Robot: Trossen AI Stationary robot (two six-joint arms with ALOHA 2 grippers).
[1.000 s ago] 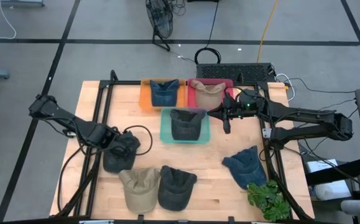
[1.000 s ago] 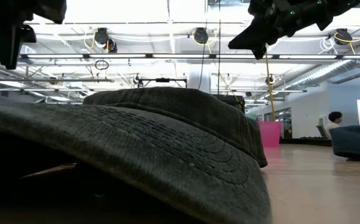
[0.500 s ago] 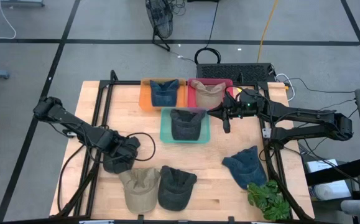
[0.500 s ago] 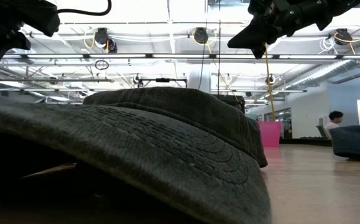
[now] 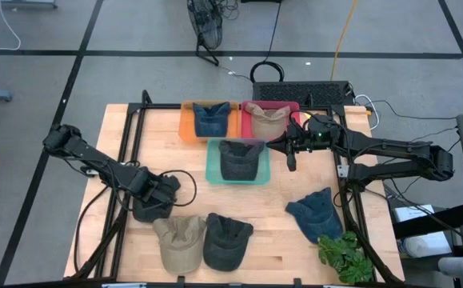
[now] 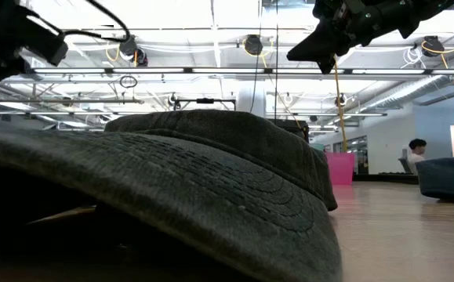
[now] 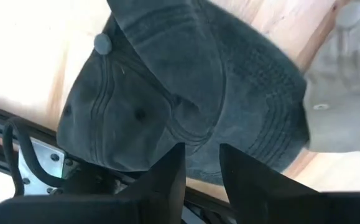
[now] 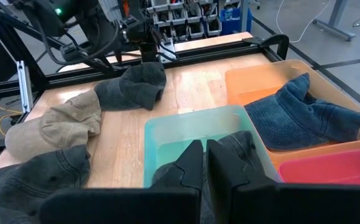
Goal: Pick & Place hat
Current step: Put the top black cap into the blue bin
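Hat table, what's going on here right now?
The left end effector hovers above the dark grey cloth cap at the wooden table's left side, fingers parted over its crown; it does not grip yet. The right end effector hangs shut beside the teal plastic bin, which holds a dark cap. The orange bin and red bin each hold a cap too. Three caps lie loose near the front.

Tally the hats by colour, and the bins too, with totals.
Dark grey hats: 3
Blue hats: 2
Tan hats: 2
Total hats: 7
Bins: 3, orange, red, teal
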